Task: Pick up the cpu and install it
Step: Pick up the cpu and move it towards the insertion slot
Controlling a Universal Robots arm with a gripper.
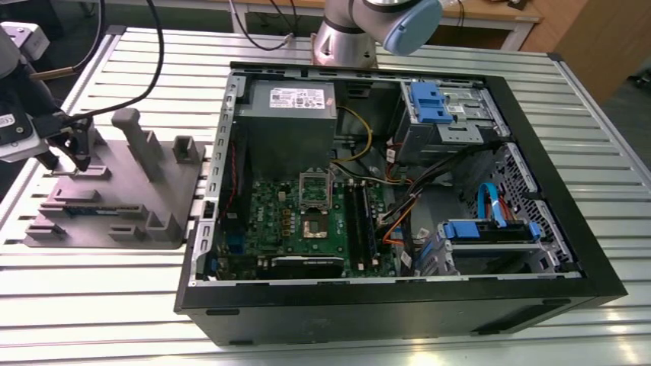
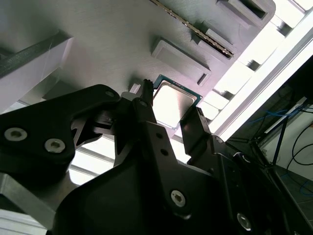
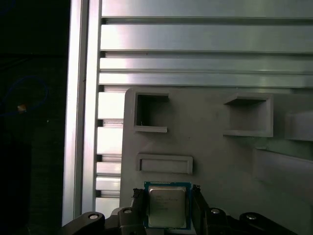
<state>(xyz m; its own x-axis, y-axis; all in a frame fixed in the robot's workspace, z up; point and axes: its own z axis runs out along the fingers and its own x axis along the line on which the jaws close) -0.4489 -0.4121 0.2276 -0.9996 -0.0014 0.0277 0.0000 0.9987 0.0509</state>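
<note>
Black two-finger gripper [image 3: 167, 192]: claw narrowed onto the small square silver-topped cpu [image 3: 167, 206], which lies flat on the grey plastic tray [image 3: 220, 161]. Step, as judged: pick-up, grasp made, chip not yet raised. Next move calls for a level, straight lift.

The cpu [image 3: 167, 208] has a smooth metal top, silver-grey with a soft sheen, set in a thin blue-green rim. The claw [image 2: 170, 113] is matt black with bright metal screw heads. The tray [image 3: 210, 147] looks like matt grey plastic, even and unpolished. The tabletop [image 1: 102, 305] is ribbed bare metal that reflects brightly. The computer case [image 1: 407, 309] is dark and smooth outside, with dull grey sheet metal inside.
</note>
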